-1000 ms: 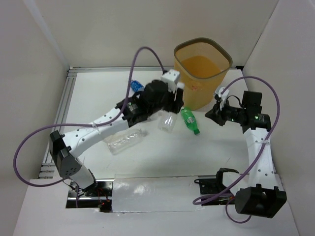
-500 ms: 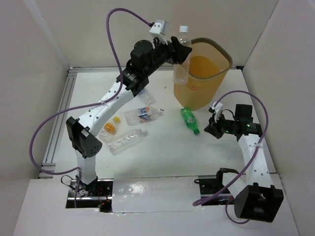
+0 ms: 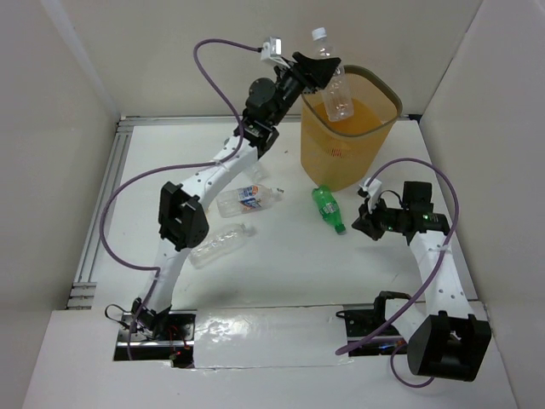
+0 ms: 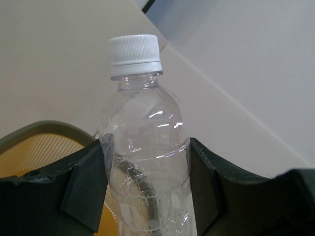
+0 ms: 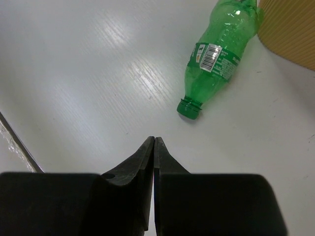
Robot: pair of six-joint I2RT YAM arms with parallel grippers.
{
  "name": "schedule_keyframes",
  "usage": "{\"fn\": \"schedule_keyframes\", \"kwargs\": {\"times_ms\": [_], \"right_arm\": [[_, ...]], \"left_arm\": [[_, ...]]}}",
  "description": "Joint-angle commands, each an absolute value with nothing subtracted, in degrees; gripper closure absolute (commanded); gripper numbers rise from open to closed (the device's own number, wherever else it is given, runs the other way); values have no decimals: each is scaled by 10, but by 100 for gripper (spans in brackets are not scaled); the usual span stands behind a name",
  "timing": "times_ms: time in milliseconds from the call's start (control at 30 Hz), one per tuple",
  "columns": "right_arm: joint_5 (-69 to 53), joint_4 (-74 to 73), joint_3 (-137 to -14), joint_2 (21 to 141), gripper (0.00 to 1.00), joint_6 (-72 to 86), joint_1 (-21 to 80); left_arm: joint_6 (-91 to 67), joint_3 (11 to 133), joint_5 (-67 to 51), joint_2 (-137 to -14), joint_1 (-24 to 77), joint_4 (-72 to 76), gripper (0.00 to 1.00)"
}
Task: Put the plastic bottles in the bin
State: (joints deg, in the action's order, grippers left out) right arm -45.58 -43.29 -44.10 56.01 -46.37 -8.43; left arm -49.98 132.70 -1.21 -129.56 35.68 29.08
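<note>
Green bottle (image 5: 219,56) lies on the table (image 3: 281,264) just in front of the bin (image 3: 341,162), its neck toward the right end effector (image 5: 154,140), whose fingers are pressed together on nothing. Left of the bin and well apart from it lie a crushed bottle (image 3: 220,243) and a labelled bottle (image 3: 247,198). Over the bin's mouth the left end effector (image 3: 317,73) clamps a white-capped clear bottle (image 3: 335,92), tilted. The drop looks to be the step in hand: the next move calls for spreading those fingers, with five bottles left to fetch.
</note>
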Motion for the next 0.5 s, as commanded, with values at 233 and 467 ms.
{"fn": "schedule_keyframes", "kwargs": {"times_ms": [233,467], "right_arm": [[-444,-391,-423,555,89,-466,-76],[-444,-386,-417,566,59,-466,-76]], "left_arm": [[-434,1384,114,-1354,397,335,67],[-393,1412,114,-1374,403,290,31]]}}
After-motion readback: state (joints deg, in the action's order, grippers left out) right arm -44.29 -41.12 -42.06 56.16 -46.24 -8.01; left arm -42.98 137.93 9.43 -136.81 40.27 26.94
